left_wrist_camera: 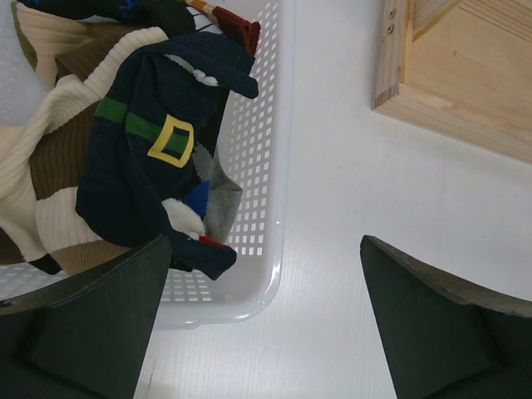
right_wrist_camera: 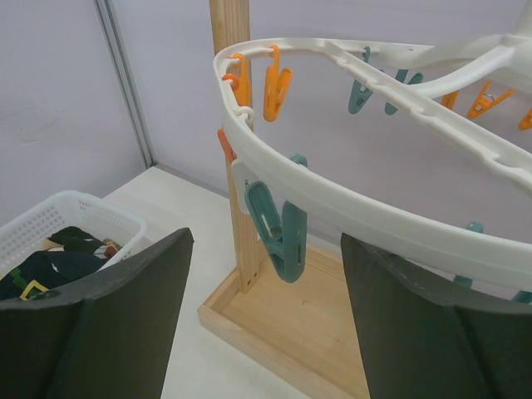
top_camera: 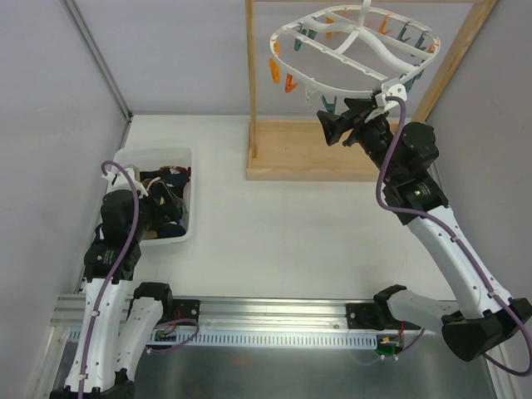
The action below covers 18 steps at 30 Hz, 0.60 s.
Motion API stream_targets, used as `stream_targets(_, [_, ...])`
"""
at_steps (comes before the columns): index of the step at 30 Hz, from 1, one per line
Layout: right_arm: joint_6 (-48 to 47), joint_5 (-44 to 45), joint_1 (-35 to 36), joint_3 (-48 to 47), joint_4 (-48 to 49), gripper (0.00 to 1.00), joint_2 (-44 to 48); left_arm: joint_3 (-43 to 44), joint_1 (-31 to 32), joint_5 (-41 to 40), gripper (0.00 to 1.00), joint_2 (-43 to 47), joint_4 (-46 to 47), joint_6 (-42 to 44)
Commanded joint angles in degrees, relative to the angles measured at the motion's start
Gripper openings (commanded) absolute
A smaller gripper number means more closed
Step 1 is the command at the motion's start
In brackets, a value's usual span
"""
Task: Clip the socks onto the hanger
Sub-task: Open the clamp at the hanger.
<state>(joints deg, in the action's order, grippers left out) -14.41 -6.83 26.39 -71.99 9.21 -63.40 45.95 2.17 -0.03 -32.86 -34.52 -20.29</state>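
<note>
Several socks point(top_camera: 162, 208) lie piled in a white basket point(top_camera: 193, 179) at the left. Uppermost is a navy sock point(left_wrist_camera: 150, 158) with a green band and yellow buckle. My left gripper point(left_wrist_camera: 264, 249) hovers over the basket's point(left_wrist_camera: 274, 249) near right corner, open and empty; in the top view, the left gripper point(top_camera: 158, 199) is above the pile. The white oval hanger point(top_camera: 353, 50) hangs at the back right, ringed with orange and teal pegs. My right gripper point(top_camera: 337, 126) is raised just under its near rim point(right_wrist_camera: 349, 187), open, with a teal peg point(right_wrist_camera: 278, 224) hanging between and beyond the fingers, untouched.
A light wooden stand point(top_camera: 307, 150) with a tray base point(right_wrist_camera: 291, 324) and upright post point(right_wrist_camera: 241, 233) carries the hanger. Its base corner point(left_wrist_camera: 457, 75) lies right of the basket. A grey wall rises at the back. A metal rail point(top_camera: 274, 320) runs along the near edge.
</note>
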Motion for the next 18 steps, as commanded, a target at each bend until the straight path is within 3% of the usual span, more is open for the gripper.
stream_targets(1, [-0.4,0.9,0.2,-2.1,1.5,0.76,-0.5,-0.6,-0.2,1.3,0.99,0.4,2.1,0.9])
stream_targets(10, [1.2,0.4,0.3,-3.6,3.0,0.74,-2.3,-0.6,-0.2,1.0,0.99,1.0,2.0,1.0])
stream_targets(18, [1.8,5.1,1.9,-4.0,4.3,0.71,-2.3,-0.6,-0.2,1.3,0.99,1.2,2.2,1.0])
